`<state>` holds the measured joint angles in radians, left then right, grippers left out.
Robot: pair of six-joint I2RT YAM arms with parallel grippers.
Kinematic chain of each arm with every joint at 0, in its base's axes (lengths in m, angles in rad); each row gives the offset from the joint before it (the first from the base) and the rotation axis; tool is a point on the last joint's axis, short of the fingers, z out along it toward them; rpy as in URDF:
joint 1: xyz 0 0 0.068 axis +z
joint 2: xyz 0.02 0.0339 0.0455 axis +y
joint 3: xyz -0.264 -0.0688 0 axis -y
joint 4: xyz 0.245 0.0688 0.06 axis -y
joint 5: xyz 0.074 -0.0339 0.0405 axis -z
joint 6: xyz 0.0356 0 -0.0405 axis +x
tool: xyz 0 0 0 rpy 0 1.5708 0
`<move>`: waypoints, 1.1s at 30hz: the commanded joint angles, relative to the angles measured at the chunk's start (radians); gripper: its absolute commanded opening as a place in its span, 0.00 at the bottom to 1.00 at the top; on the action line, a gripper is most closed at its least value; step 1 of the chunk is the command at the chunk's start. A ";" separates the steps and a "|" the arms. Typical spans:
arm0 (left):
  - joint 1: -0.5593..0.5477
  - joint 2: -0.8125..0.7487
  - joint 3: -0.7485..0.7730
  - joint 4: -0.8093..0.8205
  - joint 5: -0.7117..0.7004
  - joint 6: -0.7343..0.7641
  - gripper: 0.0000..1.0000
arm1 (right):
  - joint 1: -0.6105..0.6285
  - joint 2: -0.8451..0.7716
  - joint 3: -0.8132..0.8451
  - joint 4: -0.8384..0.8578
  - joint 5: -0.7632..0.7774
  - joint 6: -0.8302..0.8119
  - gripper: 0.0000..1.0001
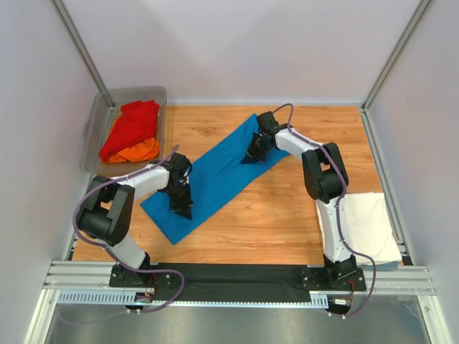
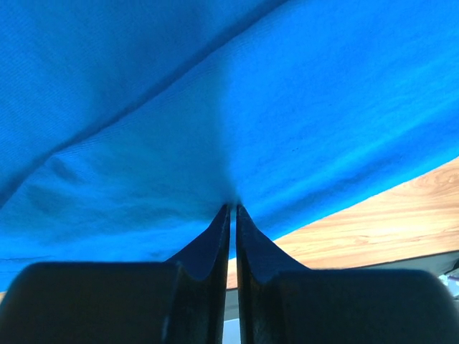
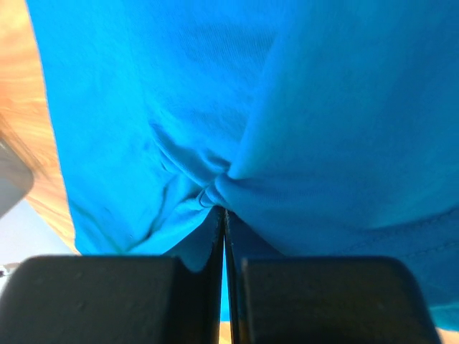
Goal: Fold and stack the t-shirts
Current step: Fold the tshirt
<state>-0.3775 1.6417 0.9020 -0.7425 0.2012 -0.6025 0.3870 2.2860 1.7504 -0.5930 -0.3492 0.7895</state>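
The blue t-shirt (image 1: pixel 215 175) lies as a long strip between the grippers. The left gripper (image 1: pixel 181 209) and right gripper (image 1: pixel 254 154) are each pinched tight on its cloth. This looks like mid-fold; next, one end likely must be carried evenly over the other. Underneath is a wooden table (image 1: pixel 287 215), with pale walls around it. A white t-shirt (image 1: pixel 369 226) lies folded to the right of the right gripper.

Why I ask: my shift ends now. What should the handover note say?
Left end effector: shut on the blue shirt, near end.
Right end effector: shut on its far end.
It lies as a long strip across the table.
In the tub, far left: red shirt and orange shirt, unfolded.
Done: white shirt folded, near right.
Left: finish blue, fold red and orange, stack all.
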 commanded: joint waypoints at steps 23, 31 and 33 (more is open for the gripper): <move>-0.159 0.095 0.015 0.005 0.078 0.000 0.14 | -0.106 0.176 0.359 -0.134 -0.060 -0.122 0.34; -0.432 0.196 0.097 0.132 0.291 -0.108 0.15 | -0.148 0.050 0.408 -0.344 0.015 -0.306 0.53; -0.477 0.208 0.127 0.250 0.387 -0.166 0.16 | -0.174 -0.005 0.396 -0.372 0.058 -0.318 0.58</move>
<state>-0.7914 1.8095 1.0046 -0.6506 0.4656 -0.6827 0.2436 2.4138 2.1399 -0.8867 -0.3725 0.5510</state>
